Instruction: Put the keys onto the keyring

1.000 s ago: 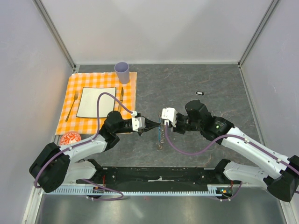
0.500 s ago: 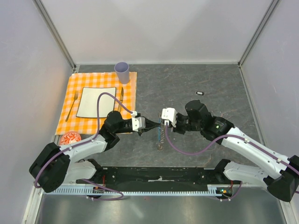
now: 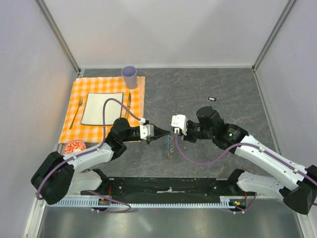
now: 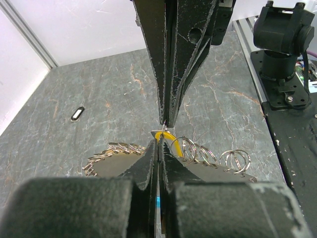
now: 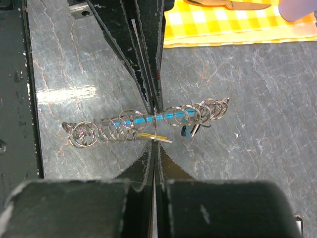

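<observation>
Far out to the left of my left pincer (image 3: 159, 132) lies a checked orange mat (image 3: 138, 89) carrying a white plate (image 3: 102, 108). A fork (image 3: 75, 115) lies on the plate's outer side, and a lilac cup (image 3: 129, 77) stands at the mat's far edge. A small red-and-white dish (image 3: 74, 147) sits behind and left of that pincer, just off the mat's near corner.

My left pincer is clenched, its fingers pressed flat together. The tips nip the keyring (image 5: 114, 126) about halfway along its length, where the blue section (image 5: 171, 115) runs through the wire loops. The keyring stretches crosswise between my two pincers, with loops trailing off to either side of the tips. It is clear of the grey bench (image 3: 208, 79).

My right pincer (image 3: 171, 130) faces the left one tip to tip, almost touching it. It is clenched too, and the yellow key (image 5: 143, 135) lies across its tips, right against one loop. I cannot tell whether the key is threaded onto that loop.

A black key (image 3: 212, 98) with a white centre lies flat on the bench, well beyond and to the right of my right pincer, apart from everything else.
</observation>
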`<control>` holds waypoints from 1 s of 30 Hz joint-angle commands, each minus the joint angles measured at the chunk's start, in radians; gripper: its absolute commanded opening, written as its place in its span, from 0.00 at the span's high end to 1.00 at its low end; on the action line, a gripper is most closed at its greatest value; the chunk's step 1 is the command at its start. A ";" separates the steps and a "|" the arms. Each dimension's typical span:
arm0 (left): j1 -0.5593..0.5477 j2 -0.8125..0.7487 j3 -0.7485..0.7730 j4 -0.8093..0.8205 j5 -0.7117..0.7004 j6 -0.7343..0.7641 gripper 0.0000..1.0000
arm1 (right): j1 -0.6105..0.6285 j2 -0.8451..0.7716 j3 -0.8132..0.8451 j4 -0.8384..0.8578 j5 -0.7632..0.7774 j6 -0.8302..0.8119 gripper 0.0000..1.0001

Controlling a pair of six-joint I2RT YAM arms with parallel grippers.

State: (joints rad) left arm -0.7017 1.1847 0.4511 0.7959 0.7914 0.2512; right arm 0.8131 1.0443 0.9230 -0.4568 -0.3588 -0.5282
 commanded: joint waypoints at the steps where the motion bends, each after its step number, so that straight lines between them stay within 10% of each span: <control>1: 0.002 0.001 0.034 0.071 0.026 0.013 0.98 | -0.002 -0.017 0.005 0.046 -0.031 -0.004 1.00; 30: 0.002 0.023 0.063 0.055 0.115 0.003 0.98 | -0.002 -0.023 0.017 0.043 -0.123 -0.021 1.00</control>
State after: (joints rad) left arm -0.6960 1.2018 0.4637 0.7948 0.8726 0.2512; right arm 0.8078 1.0401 0.9230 -0.4755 -0.4240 -0.5365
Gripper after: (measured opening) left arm 0.023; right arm 0.006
